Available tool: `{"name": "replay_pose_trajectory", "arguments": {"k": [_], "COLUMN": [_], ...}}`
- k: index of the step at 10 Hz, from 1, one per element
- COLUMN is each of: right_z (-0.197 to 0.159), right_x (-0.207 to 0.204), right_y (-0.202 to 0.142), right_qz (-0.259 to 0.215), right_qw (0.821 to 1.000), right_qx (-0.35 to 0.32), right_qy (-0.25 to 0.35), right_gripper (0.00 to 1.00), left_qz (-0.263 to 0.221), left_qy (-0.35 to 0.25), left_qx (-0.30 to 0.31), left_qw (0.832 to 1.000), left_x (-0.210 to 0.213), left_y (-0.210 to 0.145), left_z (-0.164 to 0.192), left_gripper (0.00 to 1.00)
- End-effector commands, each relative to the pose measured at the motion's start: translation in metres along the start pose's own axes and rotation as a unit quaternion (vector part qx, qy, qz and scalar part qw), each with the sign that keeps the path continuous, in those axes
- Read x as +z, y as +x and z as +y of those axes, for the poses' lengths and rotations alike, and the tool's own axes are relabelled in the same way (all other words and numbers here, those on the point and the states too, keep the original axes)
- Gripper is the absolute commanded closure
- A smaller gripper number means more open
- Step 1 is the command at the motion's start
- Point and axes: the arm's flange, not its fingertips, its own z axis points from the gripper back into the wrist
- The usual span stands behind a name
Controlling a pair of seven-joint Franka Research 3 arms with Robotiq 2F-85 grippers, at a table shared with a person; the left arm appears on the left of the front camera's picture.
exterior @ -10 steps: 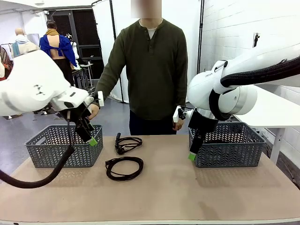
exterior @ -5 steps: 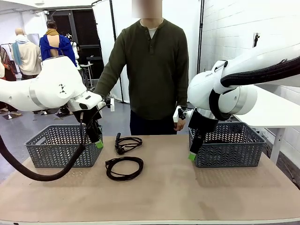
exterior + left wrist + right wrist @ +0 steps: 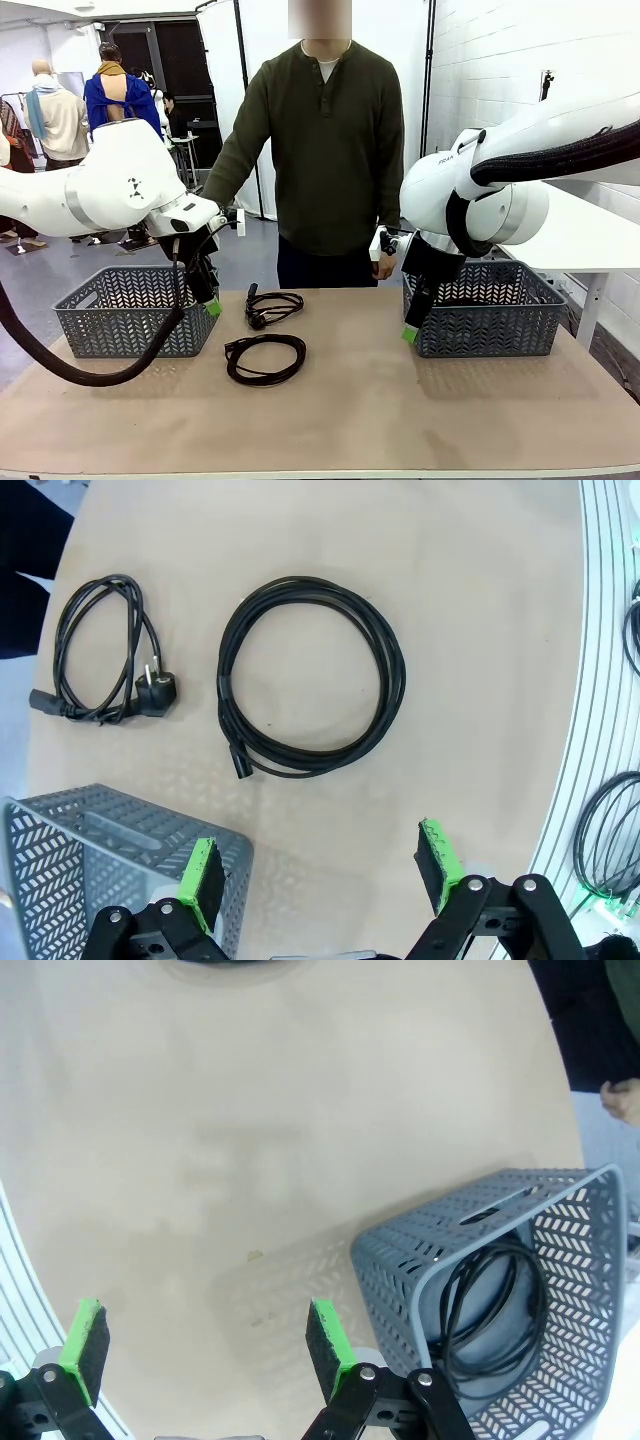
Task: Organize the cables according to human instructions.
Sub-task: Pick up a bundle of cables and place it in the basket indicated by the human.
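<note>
Two cables lie on the tan table between the baskets. In the front view the larger round coil is nearer me and the smaller coil with plugs sits just behind it. The left wrist view looks down on the big coil and the small coil. My left gripper hangs open above the left basket's right front corner, nothing between its fingers. My right gripper is open over bare table beside the right basket, where another coiled cable lies.
A grey lattice basket stands at the table's left and its twin at the right. A person in a dark green shirt stands at the far edge, one hand behind my right wrist.
My left arm has swung in, carrying its open gripper a little right and down toward the basket's corner. The right arm and the cables have not moved.
</note>
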Motion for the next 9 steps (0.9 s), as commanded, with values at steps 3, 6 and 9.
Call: {"name": "replay_pose_trajectory", "arguments": {"k": [3,6,9], "right_z": [0.0,0.0,0.0], "right_x": [0.0,0.0,0.0], "right_y": [0.0,0.0,0.0], "right_qz": [0.002,0.002,0.002], "right_qw": [1.0,1.0,1.0], "right_qx": [0.003,0.003,0.003], "right_qy": [0.003,0.003,0.003], "right_gripper": [0.0,0.0,0.0], "left_qz": [0.003,0.021,0.044], "left_qy": [0.002,0.003,-0.033], "left_qx": [-0.001,-0.008,-0.055], "left_qw": [1.0,1.0,0.997], "left_x": [0.0,-0.009,-0.043], "left_y": [-0.003,0.008,0.042], "left_z": [0.001,0.002,0.018], "left_gripper": [0.0,0.0,0.0]}}
